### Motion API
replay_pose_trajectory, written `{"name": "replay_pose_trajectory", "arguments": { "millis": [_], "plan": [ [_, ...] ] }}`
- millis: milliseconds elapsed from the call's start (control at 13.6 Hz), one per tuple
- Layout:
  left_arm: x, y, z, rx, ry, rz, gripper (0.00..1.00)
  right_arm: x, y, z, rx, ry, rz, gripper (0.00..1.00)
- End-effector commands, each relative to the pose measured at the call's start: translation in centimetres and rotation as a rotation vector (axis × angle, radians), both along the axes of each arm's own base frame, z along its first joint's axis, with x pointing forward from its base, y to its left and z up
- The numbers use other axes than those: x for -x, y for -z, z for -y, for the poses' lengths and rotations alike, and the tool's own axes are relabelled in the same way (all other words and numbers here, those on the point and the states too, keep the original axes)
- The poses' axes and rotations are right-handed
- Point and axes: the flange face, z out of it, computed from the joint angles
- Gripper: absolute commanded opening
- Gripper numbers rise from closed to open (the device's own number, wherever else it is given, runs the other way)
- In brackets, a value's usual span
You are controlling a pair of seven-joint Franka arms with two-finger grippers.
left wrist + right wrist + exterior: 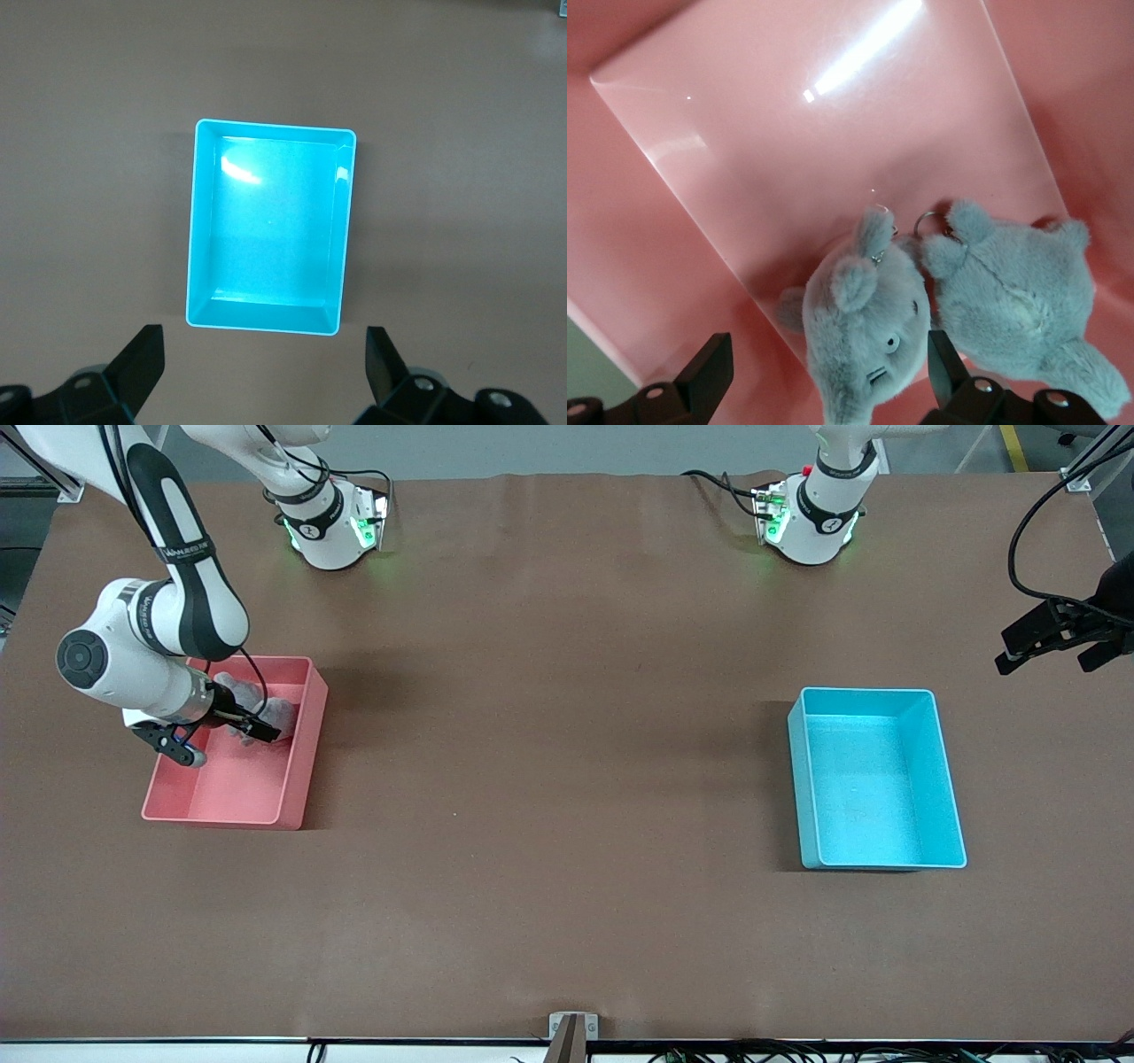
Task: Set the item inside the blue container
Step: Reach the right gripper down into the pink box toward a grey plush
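Two grey plush toys lie in the pink bin (297, 771) at the right arm's end of the table. One plush (868, 336) shows its face; the other plush (1019, 301) lies beside it, and both carry metal key rings. My right gripper (228, 744) (828, 363) is down inside the pink bin, open, its fingers on either side of the face-up plush (276, 710). The blue container (873, 779) (270, 230) stands empty at the left arm's end. My left gripper (1045, 662) (266, 359) hangs open and empty over the table beside that container.
Brown table covering (567, 691) spreads between the two bins. Both robot bases (328, 531) stand along the table's edge farthest from the front camera. A black cable (1028, 522) loops above the left gripper.
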Motion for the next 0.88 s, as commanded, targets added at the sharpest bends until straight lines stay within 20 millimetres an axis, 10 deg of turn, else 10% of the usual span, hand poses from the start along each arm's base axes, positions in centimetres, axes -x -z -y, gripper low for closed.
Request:
{"name": "replay_pose_trajectory", "arguments": {
  "millis": [0,808],
  "plan": [
    [0.0,-0.3,0.0,0.005,-0.008,-0.003,1.0,0.7,0.9,0.1,-0.002,0.024,-0.007,0.97],
    [0.0,0.1,-0.2,0.006,-0.013,-0.015,1.0,1.2,3.3,0.3,0.005,0.049,-0.044,0.8]
  ]
}}
